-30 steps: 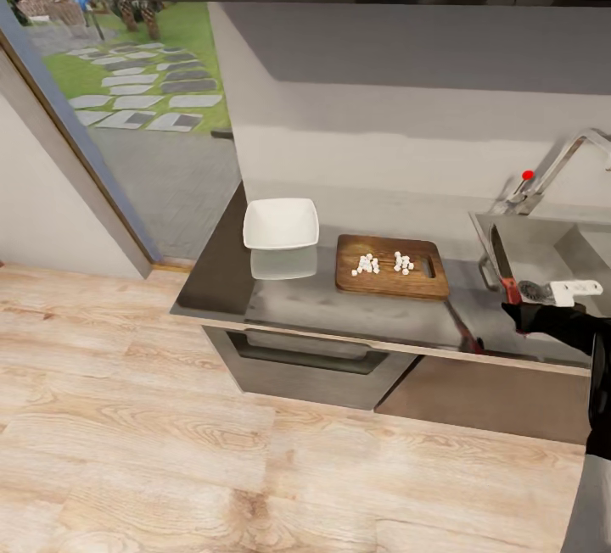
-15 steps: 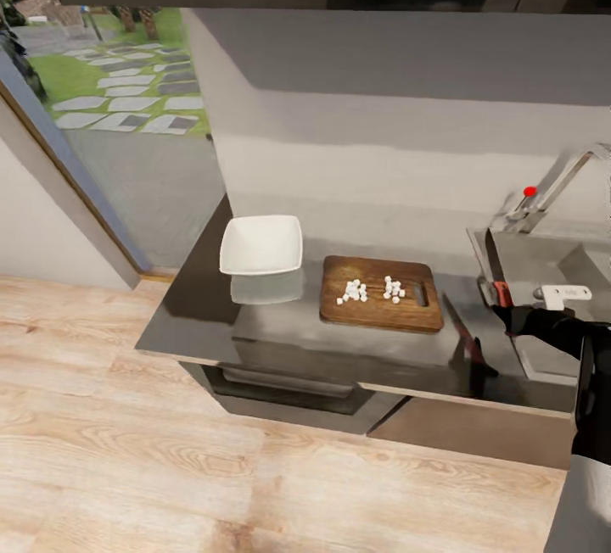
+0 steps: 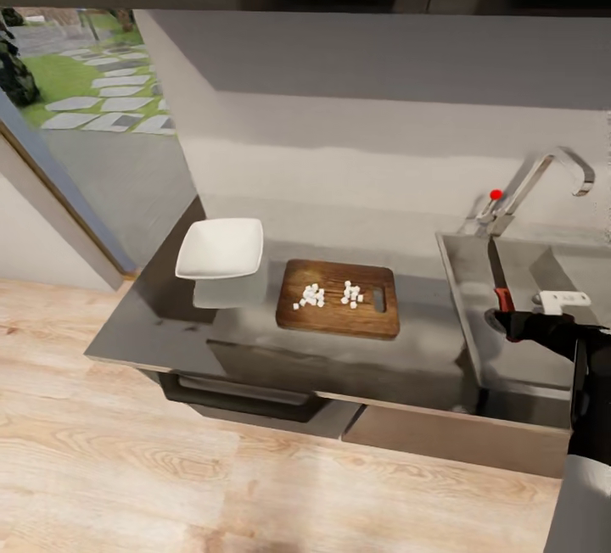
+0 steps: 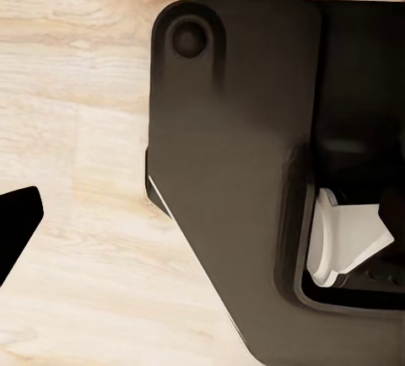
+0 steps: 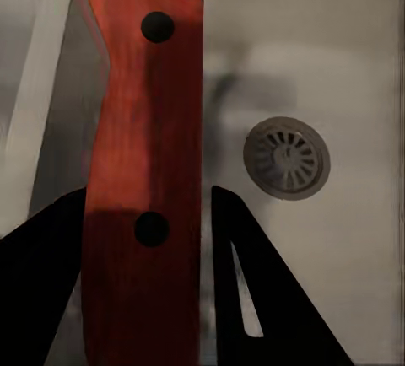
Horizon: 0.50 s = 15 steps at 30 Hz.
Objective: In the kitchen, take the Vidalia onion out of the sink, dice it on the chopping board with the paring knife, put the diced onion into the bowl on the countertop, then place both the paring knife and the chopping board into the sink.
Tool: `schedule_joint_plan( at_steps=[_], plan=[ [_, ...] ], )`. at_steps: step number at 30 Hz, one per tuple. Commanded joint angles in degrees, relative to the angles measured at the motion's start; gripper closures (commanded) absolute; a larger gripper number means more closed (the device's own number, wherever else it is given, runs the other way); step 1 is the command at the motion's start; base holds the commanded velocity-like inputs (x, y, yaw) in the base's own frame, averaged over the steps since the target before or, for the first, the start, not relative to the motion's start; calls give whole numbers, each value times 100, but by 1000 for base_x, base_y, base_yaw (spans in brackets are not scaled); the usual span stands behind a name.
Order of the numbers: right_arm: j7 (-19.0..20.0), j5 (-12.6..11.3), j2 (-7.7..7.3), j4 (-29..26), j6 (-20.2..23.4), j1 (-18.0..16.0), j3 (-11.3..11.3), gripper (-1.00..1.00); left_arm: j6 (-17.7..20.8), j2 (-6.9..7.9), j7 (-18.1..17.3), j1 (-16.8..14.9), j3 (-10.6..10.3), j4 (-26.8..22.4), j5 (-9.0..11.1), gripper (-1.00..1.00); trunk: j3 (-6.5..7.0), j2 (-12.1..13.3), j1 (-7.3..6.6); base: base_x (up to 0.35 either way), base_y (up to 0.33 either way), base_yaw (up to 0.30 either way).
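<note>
In the kitchen: the camera is swinging right since the earlier head pictures, so everything on the bench is sitting further left in the picture and more of the basin is showing.
Bench point(image 3: 407, 358): glossy grey worktop over dark cabinets, carrying the bowl, the board and the basin.
Sink point(image 3: 543, 349): grey basin at the bench's right end, with the chrome tap point(image 3: 543, 180) and its red knob behind it; the round drain point(image 5: 287, 158) is showing in the right wrist view.
Chopping board point(image 3: 335, 315): lying flat between bowl and sink, as before.
Bowl point(image 3: 220, 248): white, square, sitting just left of the board, apart from it.
Diced onion point(image 3: 327, 295): two small white heaps resting on the board.
Right gripper point(image 3: 519, 326): now hanging over the basin rather than its left rim.
Fingers point(image 5: 253, 290): pinching the red handle from both sides.
Paring knife point(image 3: 498, 277): held above the basin, blade pointing toward the wall.
Left gripper: cannot tell how its fingers are standing.
</note>
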Motion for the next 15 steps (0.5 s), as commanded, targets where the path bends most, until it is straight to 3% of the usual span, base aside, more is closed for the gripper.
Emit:
schedule_joint_plan(
  at_steps=[1, 6, 15],
  plan=[
    [14, 55, 0, 96, 9, -5, -4, 100, -16, 9, 51, 0, -43, -13, 51, -100, -8, -10, 5, 208, -235, 0],
    [-305, 55, -3, 712, -8, -6, 16, 100, -22, 19, 53, 0, -41, -13, 51, -100, -24, -10, 5, 184, -181, 0],
    [-797, 54, 0, 1825, -501, -6, 24, 100, -25, 20, 61, 0, -38, -20, 51, -100, -105, -10, 5, 11, -11, 0]
  ],
)
